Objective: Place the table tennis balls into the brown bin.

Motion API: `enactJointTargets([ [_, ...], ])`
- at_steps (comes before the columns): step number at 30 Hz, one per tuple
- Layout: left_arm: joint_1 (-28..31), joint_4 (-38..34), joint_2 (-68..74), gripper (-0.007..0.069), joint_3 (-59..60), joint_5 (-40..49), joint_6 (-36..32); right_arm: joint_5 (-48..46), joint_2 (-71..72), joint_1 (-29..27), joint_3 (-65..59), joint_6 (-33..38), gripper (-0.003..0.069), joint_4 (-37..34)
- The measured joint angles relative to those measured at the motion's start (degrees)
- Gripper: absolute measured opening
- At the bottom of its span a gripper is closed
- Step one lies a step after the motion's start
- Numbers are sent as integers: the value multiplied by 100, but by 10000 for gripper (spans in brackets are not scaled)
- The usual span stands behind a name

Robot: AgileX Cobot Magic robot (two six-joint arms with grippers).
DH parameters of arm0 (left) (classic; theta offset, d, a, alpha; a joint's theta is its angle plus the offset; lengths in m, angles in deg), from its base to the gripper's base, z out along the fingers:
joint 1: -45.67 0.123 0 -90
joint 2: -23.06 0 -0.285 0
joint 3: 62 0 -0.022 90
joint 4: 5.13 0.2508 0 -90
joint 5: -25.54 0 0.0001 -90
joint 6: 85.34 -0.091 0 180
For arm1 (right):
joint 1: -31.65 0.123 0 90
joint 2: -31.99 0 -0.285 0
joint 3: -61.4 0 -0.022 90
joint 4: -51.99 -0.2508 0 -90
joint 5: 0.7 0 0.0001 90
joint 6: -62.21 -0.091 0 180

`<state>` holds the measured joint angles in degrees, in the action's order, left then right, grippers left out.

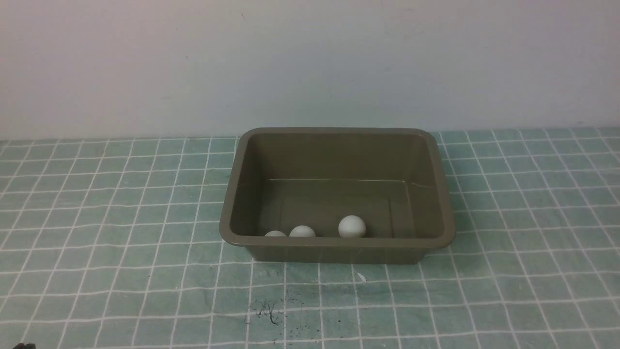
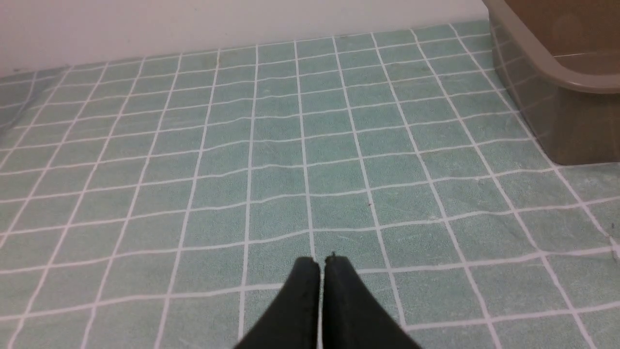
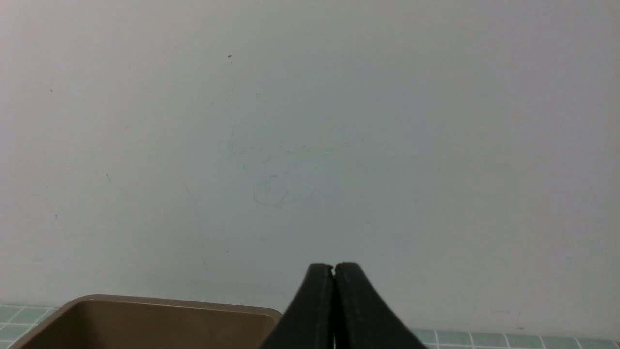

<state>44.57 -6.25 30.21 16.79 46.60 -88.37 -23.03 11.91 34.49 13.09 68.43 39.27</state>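
Note:
The brown bin point(image 1: 438, 194) stands in the middle of the table near the wall. Three white table tennis balls lie on its floor by the near wall: one point(image 1: 351, 226) fully in sight, one point(image 1: 302, 231) and one point(image 1: 275, 234) half hidden behind the rim. Only a dark bit of my left arm shows in the front view, at the bottom left corner. In the left wrist view my left gripper point(image 2: 322, 260) is shut and empty over the cloth, with a corner of the bin point(image 2: 547, 63) far off to one side. My right gripper point(image 3: 333, 265) is shut and empty, facing the wall above the bin's rim point(image 3: 145, 300).
A green cloth with a white grid point(image 1: 121, 242) covers the table. A plain pale wall point(image 1: 310, 63) rises right behind the bin. Small dark specks point(image 1: 266, 312) mark the cloth in front of the bin.

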Motion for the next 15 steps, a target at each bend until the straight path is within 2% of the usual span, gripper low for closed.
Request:
enactJointTargets([
  [15, 0, -5, 0, -5, 0, 0, 0, -5, 0, 0, 0, 22, -15, 40],
])
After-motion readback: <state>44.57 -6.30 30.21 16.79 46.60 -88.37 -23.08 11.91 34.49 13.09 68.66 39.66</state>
